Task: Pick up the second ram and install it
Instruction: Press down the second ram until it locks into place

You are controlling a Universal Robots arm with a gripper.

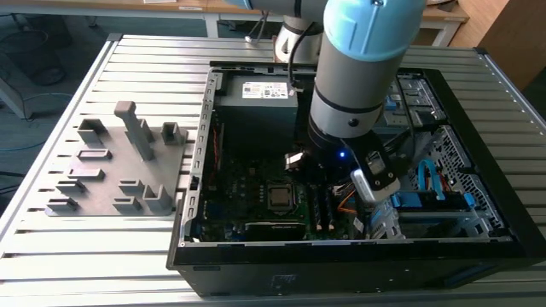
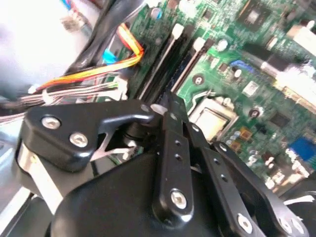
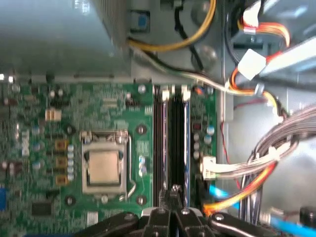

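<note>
1. The end effector (image 3: pixel 175 197) hangs inside the open computer case (image 1: pixel 194 192), its fingers pressed together. I cannot tell whether anything thin is nipped between them.
2. Taking the processor socket (image 3: pixel 103 168) as landmark, two long dark strips lie side by side just beside it, in the memory slots. The one nearer the socket I judge to be the second ram (image 3: pixel 177 143); the farther is the look-alike strip (image 3: pixel 160 143).
3. The second ram's long axis runs parallel to the socket's side and straight out from the fingertips, so the end effector sits over one end of it, in line with the slot.
4. Whether it is fully seated cannot be told.
5. The grey fixture (image 1: pixel 111 160) stands on the tabletop (image 1: pixel 85 268), well apart from the socket, outside the case.
</note>
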